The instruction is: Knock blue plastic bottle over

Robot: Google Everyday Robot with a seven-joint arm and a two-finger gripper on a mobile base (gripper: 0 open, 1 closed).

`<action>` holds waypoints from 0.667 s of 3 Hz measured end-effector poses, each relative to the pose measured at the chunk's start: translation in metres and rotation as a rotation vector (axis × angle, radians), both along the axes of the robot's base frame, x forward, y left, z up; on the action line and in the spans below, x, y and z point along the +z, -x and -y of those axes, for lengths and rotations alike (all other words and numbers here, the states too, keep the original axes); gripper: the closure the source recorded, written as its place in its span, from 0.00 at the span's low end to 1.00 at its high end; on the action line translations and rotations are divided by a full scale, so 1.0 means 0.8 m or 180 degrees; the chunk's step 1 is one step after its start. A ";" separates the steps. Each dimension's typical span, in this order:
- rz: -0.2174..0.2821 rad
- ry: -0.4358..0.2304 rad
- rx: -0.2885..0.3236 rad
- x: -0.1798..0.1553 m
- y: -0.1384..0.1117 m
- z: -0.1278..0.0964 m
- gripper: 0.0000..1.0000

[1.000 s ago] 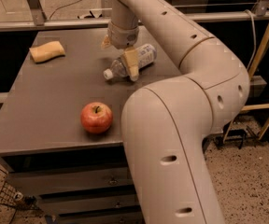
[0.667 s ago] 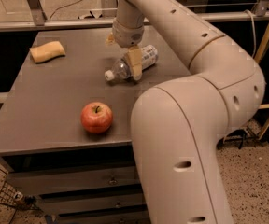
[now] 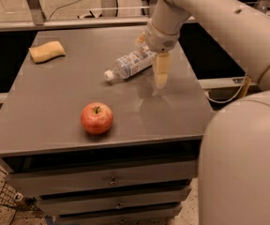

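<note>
Blue plastic bottle lay flat on its side on the table, toward the back right, white cap pointing left-front toward the apple, base end tucked under the arm's wrist. Bottle sat in the same spot and pose as in the two earlier views, so it was already down and not rolling. What changed was the gripper. A second before, its near finger hung in front of the bottle's middle. Now that finger hung just right of the base end, its tip close above the table, with the other finger's tip showing on the far side. Gripper looked open, astride the base end, gripping nothing; contact with the bottle couldn't be told from this angle. Apple stood well apart at front centre and the tan sponge at back left; neither had moved. Judgement: knock-over goal was met, bottle no longer upright. Only a clean pull-away was left. Risk was low, at most a nudge that rolled the bottle toward the right edge.
</note>
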State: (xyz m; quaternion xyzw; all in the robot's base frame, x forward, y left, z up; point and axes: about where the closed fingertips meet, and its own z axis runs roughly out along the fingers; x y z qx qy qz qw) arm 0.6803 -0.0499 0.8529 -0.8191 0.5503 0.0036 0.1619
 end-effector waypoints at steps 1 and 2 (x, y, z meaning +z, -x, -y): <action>-0.0001 -0.0093 -0.0337 -0.002 0.024 0.058 0.00; -0.0012 -0.0091 -0.0378 -0.005 0.027 0.068 0.00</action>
